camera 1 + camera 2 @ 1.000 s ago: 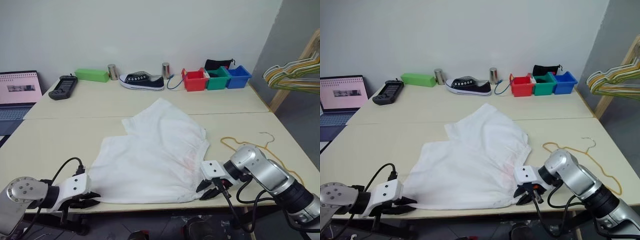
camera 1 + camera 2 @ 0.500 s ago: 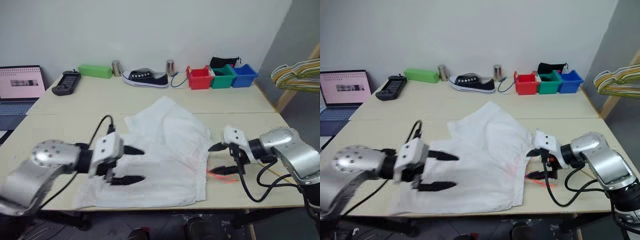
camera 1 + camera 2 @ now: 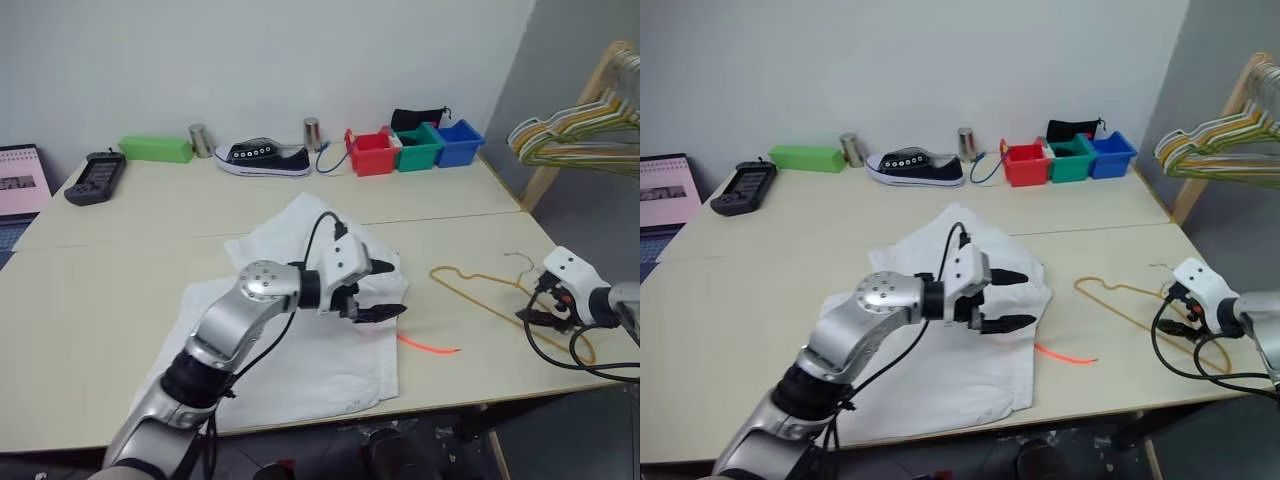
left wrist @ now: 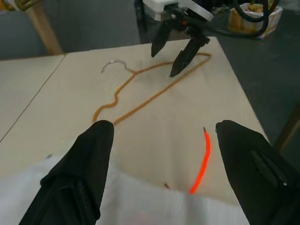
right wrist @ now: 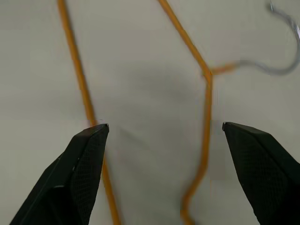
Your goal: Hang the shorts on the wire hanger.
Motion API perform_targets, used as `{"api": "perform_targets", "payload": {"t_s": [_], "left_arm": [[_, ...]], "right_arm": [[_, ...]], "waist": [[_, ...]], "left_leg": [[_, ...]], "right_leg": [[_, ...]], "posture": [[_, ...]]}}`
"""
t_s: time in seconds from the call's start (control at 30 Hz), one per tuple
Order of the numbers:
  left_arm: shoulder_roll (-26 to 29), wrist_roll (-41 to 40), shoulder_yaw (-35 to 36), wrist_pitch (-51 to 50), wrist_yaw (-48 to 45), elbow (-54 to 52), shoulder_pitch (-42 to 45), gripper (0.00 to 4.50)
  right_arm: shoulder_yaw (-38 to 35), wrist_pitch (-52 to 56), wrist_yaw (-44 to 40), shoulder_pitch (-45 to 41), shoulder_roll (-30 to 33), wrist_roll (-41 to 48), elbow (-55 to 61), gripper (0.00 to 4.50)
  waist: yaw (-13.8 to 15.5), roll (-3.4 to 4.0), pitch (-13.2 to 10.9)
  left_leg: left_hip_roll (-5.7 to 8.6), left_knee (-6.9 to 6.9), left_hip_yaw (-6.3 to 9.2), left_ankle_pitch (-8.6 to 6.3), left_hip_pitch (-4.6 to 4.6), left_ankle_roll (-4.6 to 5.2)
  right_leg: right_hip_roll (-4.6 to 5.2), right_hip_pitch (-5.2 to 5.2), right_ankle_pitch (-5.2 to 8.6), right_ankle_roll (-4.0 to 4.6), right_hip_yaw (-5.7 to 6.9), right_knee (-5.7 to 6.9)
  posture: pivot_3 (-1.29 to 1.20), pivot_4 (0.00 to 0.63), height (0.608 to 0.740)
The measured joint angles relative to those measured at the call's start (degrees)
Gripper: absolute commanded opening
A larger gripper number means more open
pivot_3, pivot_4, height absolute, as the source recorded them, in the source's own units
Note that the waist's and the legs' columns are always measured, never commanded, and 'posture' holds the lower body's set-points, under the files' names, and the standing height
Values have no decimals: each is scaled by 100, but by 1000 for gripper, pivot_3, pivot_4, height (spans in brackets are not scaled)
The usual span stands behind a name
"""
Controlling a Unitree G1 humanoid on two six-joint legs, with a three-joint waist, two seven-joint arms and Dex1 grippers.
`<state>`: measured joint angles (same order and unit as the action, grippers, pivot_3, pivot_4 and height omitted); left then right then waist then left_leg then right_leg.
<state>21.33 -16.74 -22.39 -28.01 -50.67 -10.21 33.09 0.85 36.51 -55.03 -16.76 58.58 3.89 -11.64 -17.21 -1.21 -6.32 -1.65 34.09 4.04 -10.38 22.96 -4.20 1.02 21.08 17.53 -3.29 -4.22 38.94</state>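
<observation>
Tabletop bears shorts [image 3: 300, 330] beside wire hanger [image 3: 480, 290]; both pincers agape.

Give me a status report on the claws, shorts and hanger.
Left claw open over the shorts. Right claw open above the wire hanger. Shorts flat on the table, hanger beside them. Nothing in the way.

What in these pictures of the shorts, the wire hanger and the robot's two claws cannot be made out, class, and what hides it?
- The shorts: the middle part is covered by the left arm in both eye views.
- The wire hanger: its far end lies behind the right claw in the eye views.
- Contents of the red, green and blue bins: hidden by their walls, too small.
- The laptop: cut off by the left edge.
</observation>
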Motion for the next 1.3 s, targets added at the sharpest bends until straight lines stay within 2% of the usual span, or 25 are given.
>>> {"api": "perform_targets", "payload": {"t_s": [0.1,0.3,0.47,0.5,0.6,0.63,0.83,1.1,1.2,1.3], "left_arm": [[-295,164,-263,152,-17,204,83,3710],[-370,296,-509,214,-118,183,-42,3710],[-308,316,-532,192,-202,167,-77,3728],[-281,317,-532,192,-241,168,-77,3728],[-234,326,-530,192,-280,169,-74,3728],[-234,332,-529,192,-284,170,-70,3728],[-233,382,-519,212,-273,208,-4,3728],[-18,461,-245,357,-263,536,53,3728],[56,420,184,423,-218,844,346,3728],[410,334,826,493,-204,1328,809,3728]], "right_arm": [[-6,-357,9,-28,18,-50,-386,4103],[44,-705,32,-483,-19,-92,-1485,4103],[173,-797,-437,-625,8,-92,-1840,2947],[192,-827,-521,-630,14,-92,-1863,2578],[268,-893,-751,-689,18,-98,-1973,2005],[299,-945,-804,-715,15,-112,-2044,1629],[499,-1357,-842,-941,-107,-309,-2481,129],[475,-1469,-557,-882,-159,-431,-2291,39],[478,-1559,-184,-842,-182,-610,-1460,39],[502,-1988,83,-919,-176,-915,-419,39]], "waist": [[-165,2,1],[-359,-13,-7],[-360,-24,-9],[-359,-24,-6],[-357,-31,1],[-357,-36,3],[-358,-69,30],[-361,-65,59],[-459,-22,65],[-580,-8,68]], "left_leg": [[0,0,-3,0,-9,0],[1,4,3,0,-67,0],[4,8,13,0,-82,0],[4,8,14,0,-82,0],[4,8,16,0,-82,0],[4,7,17,0,-82,0],[4,8,28,0,-102,0],[14,19,28,0,-96,0],[15,17,22,0,-85,0],[13,-8,24,0,-85,0]], "right_leg": [[0,-10,0,-2,-4,0],[0,-84,11,16,-1,-18],[0,-115,18,24,3,-33],[0,-118,18,23,4,-36],[0,-122,10,0,6,-37],[0,-123,8,-6,7,-38],[0,-173,12,1,12,-91],[3,-191,7,-7,4,-107],[3,-168,-9,-37,-2,-93],[1,-144,-11,-39,1,-86]], "posture": [[-338,68,740],[-333,67,740],[-322,60,740],[-318,55,740],[-312,50,740],[-312,50,740],[-305,36,740],[-332,23,740],[-345,21,740],[-347,20,740]]}}
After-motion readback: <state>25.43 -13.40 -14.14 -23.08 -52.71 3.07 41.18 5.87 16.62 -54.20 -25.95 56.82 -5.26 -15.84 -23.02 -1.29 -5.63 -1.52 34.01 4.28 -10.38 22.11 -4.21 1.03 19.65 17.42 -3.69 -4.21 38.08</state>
